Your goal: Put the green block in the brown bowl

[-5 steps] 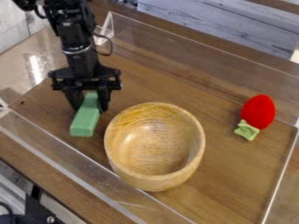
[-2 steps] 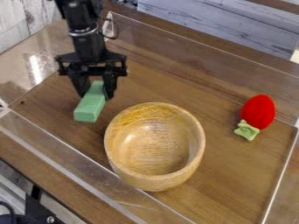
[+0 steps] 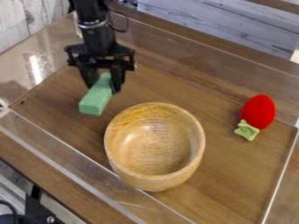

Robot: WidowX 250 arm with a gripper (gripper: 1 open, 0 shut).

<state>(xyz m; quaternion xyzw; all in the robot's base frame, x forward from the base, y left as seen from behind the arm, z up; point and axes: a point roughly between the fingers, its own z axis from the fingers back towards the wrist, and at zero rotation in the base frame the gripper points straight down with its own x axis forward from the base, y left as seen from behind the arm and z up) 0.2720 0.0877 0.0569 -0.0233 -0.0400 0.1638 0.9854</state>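
While my gripper clamps the green block by its long sides, it seems stiff, light; wooden bowl waits at five o'clock.

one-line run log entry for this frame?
phase: carry | end effector: shut on block, lifted, tilted | bowl: empty, block not yet over it

no readable text, labels or signs
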